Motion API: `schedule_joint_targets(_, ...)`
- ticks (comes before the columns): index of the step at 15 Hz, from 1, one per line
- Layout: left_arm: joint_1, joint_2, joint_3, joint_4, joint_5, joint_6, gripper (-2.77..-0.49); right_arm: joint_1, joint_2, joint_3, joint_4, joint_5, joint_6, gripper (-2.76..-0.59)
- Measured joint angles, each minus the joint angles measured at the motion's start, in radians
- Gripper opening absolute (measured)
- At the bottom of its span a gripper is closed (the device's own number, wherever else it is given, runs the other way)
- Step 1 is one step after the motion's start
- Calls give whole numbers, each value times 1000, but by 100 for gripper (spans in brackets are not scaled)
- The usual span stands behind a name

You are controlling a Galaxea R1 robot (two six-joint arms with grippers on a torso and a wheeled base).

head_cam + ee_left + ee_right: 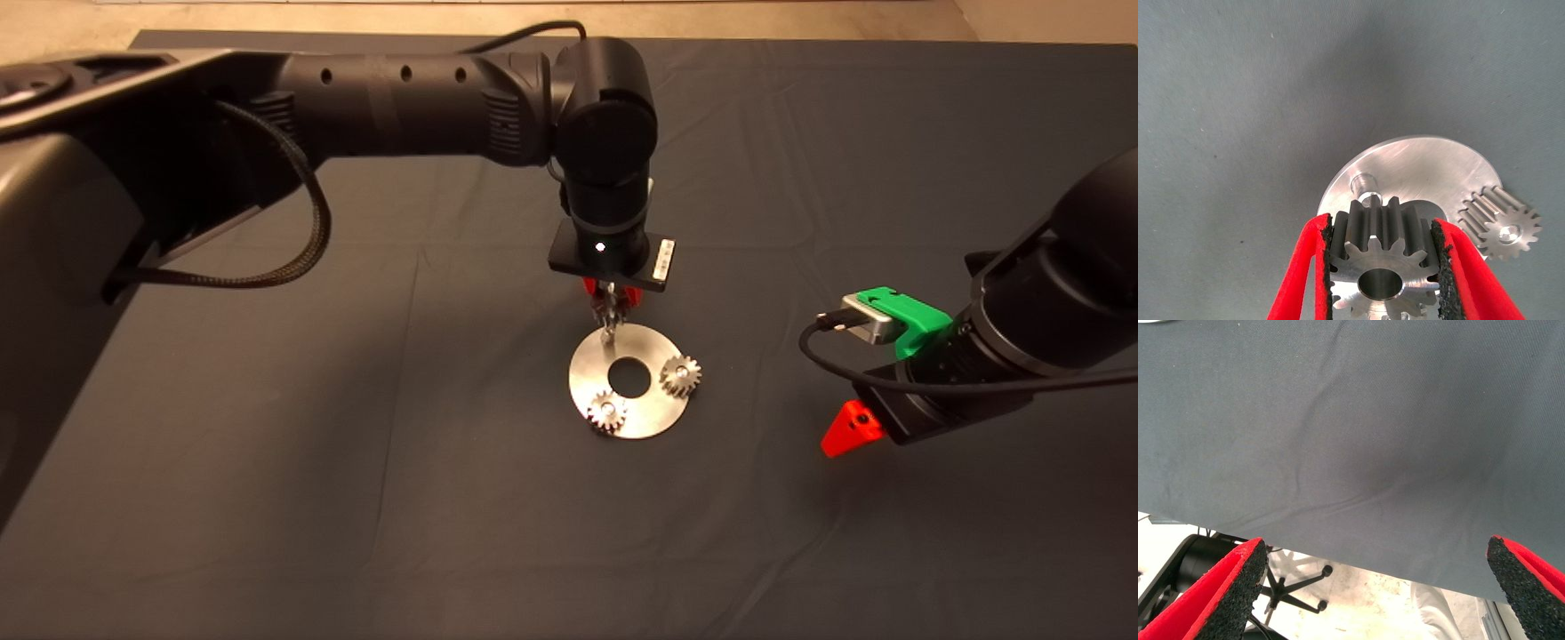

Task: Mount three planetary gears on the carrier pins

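left gripper (610, 307) at frame centre, clenched on the third gear (1381, 267), held flat just above the disc (645, 413) to line its hole with the bare pin (1361, 181). two gears (681, 375) already seated. right gripper (1378, 587) released, parked at right.

Right claw (1378, 587) fingers spread wide over dark mat (1358, 420)

Robotics lab bench: dark mat (356, 498) (swivel-chair base (1295, 587) beyond)
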State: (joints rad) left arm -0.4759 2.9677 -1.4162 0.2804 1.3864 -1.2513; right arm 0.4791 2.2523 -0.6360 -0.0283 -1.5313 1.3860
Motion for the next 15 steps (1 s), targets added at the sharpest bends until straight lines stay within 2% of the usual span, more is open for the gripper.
schedule_joint_targets(4,16,-1,7,1,1,-1,-253,-5,0,0,0,0,0,-89)
schedule_joint_targets(7,15,0,33,1,5,-27,-253,-11,0,0,0,0,0,-89)
schedule_joint_targets(9,4,0,56,0,29,-50,-253,-11,0,0,0,0,0,-89)
schedule_joint_targets(10,-10,1,57,0,48,-50,-253,-12,0,0,0,0,1,-89)
schedule_joint_targets(12,-37,1,44,1,117,-50,-253,-12,0,0,0,0,1,-89)
schedule_joint_targets(13,-44,-1,40,2,135,-50,-253,-12,0,0,0,0,0,-89)
schedule_joint_targets(15,-46,0,39,3,137,-54,-253,-11,0,0,0,1,0,-89)
